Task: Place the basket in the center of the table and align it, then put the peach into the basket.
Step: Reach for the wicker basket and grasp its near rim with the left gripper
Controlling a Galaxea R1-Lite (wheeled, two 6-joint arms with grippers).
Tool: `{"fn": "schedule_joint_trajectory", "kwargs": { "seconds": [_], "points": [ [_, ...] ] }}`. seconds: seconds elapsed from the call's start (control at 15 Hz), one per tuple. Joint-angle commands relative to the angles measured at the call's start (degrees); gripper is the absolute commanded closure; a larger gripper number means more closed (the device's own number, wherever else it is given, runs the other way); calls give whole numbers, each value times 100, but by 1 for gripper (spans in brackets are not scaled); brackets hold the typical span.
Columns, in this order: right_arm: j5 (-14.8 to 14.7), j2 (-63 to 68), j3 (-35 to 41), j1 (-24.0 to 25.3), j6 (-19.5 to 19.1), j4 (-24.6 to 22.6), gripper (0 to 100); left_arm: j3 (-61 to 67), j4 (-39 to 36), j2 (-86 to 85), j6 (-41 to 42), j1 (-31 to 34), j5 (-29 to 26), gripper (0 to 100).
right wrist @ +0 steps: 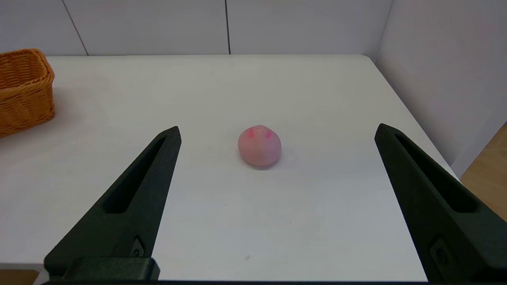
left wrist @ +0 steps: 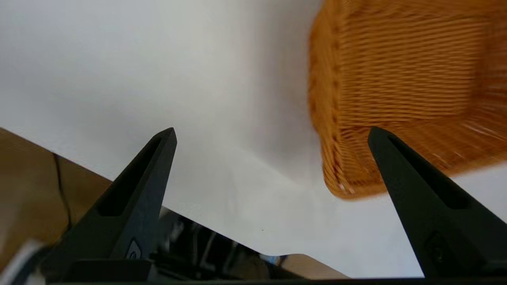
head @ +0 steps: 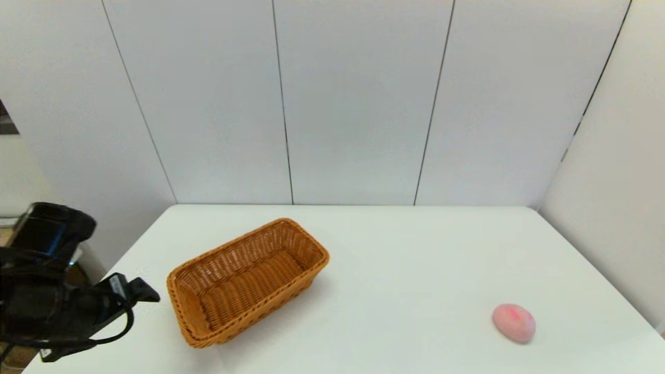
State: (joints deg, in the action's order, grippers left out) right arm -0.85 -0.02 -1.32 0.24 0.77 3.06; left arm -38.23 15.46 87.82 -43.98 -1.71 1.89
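Basket: rectangular orange-brown woven wicker basket, skewed, on the left half of the white table.
Peach: small pale-pink peach near the table's right front, well apart from the basket.
Left gripper: fingers wide apart, empty, just beside the basket's near end.
Right gripper: spread wide, empty, facing the peach.

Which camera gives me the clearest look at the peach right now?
The right wrist view: the peach sits centred on the table ahead of the open right gripper, nothing touching it. The head view shows it smaller, near the table's front right. The left wrist view shows no peach, only the basket.
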Motion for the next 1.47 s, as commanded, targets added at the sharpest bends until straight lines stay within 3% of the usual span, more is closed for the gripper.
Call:
{"fn": "schedule_joint_trajectory", "kwargs": {
  "seconds": [0.07, 0.4, 0.87, 0.93, 1.47],
  "points": [
    [-3, -6, 0, 2, 2, 2, 0, -624, 89, 1659, -796, -497, -233, 0],
    [-3, -6, 0, 2, 2, 2, 0, -1099, 54, 2169, -954, -752, -593, 0],
    [-3, -6, 0, 2, 2, 2, 0, -1125, -632, 2591, -981, -761, -690, 0],
    [-3, -6, 0, 2, 2, -7, 0, -1125, -667, 2644, -981, -761, -690, 100],
    [-3, -6, 0, 2, 2, -7, 0, -1169, -807, 2415, -1024, -787, -927, 100]
  ]
}}
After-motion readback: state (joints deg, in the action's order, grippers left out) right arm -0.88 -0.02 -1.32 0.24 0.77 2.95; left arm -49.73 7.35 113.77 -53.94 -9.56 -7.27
